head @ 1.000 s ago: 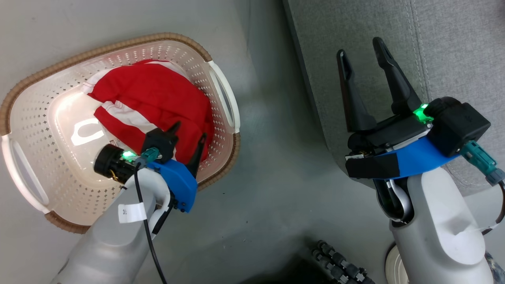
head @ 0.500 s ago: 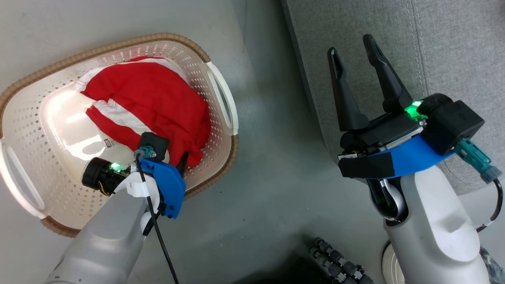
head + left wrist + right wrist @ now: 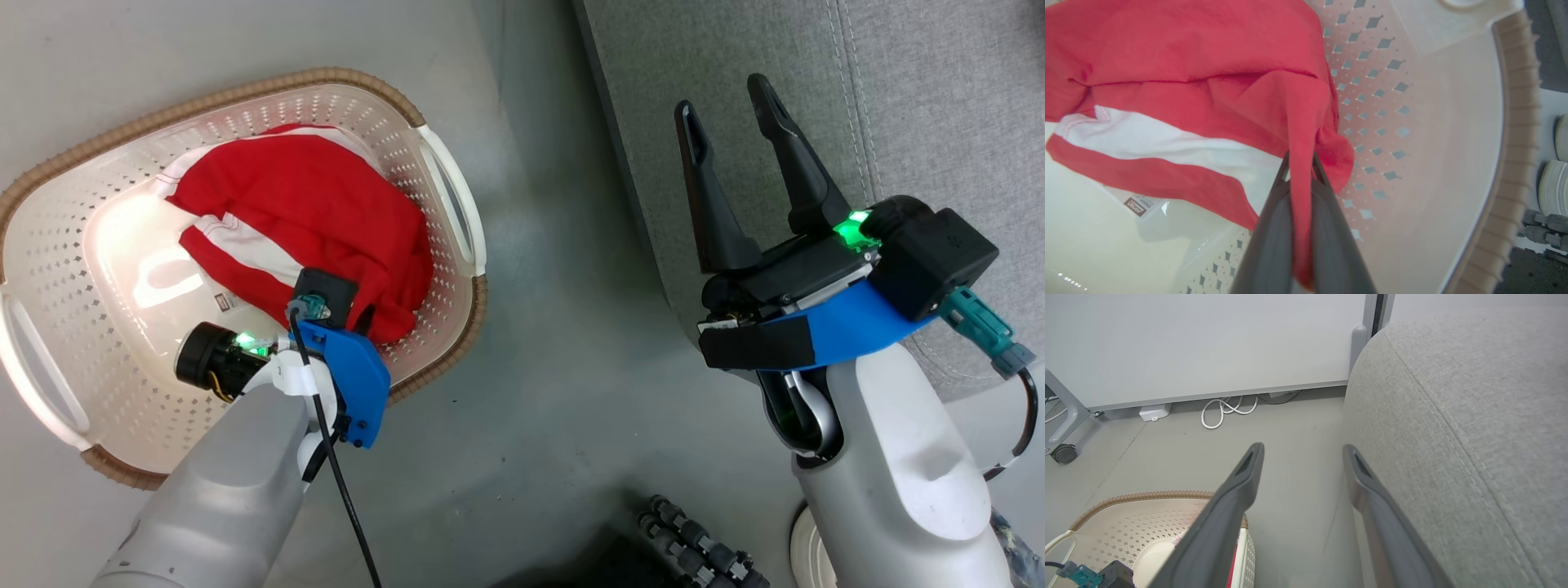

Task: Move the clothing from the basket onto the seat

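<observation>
Two arms sit nearest the camera, and only one is working: the left gripper (image 3: pixel 1300 163) is down inside the basket (image 3: pixel 245 94), its jaws closed to a narrow slit on a fold of the clothing (image 3: pixel 310 204), and in the left wrist view a red strip runs down between the fingers (image 3: pixel 1274 228). The right gripper (image 3: pixel 722 98) hangs with its fingers spread wide and nothing between them, over the front edge of the seat (image 3: pixel 898 98). Just past the left gripper, the clothing lies heaped in the half of the basket nearer the seat, red with a white band and a small label at its edge; whether the heap is one garment or two cannot be told. The basket stands on the grey floor (image 3: pixel 555 367), near the seat but apart from it, with a strip of floor between. Farther off, in the right wrist view, a white cable (image 3: pixel 1224 412) lies coiled at the foot of a pale wall. The step in hand appears to be the pick: the grasp is made, the lift not yet done. The next move likely calls for a rise high enough that the trailing cloth clears the rim, then a carry rightward across the gap to the seat, gripping firmly, since only a thin fold is held
</observation>
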{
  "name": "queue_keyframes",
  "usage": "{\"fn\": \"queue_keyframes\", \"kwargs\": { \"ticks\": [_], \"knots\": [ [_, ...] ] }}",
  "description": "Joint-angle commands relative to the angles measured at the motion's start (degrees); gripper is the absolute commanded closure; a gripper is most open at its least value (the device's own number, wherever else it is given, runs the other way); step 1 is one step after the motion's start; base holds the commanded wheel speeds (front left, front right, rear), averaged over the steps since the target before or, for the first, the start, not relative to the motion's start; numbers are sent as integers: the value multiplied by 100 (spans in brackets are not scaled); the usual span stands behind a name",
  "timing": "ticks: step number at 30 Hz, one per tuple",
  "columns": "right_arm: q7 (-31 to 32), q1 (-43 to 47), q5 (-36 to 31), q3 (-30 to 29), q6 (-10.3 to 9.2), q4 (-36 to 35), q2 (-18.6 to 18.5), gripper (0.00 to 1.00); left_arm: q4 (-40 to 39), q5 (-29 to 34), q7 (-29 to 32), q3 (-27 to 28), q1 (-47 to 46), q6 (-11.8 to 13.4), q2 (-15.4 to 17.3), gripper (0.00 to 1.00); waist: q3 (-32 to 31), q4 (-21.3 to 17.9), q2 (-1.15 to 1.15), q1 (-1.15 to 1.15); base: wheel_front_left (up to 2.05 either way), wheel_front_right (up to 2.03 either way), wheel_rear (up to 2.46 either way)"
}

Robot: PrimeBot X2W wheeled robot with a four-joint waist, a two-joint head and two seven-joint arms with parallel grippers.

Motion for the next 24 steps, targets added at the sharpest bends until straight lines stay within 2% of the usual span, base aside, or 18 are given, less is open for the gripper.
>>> {"fn": "queue_keyframes", "kwargs": {
  "ticks": [1,24],
  "knots": [
    [-34,-61,12,-13,1,14,12,0,20,-58,-42,-56,-105,-5,26,100,-23,17,0,0,0,0,0],
    [-36,-35,-26,18,1,100,12,0,83,-513,-199,-412,-142,-6,70,100,-173,63,0,0,0,0,0]
  ]
}}
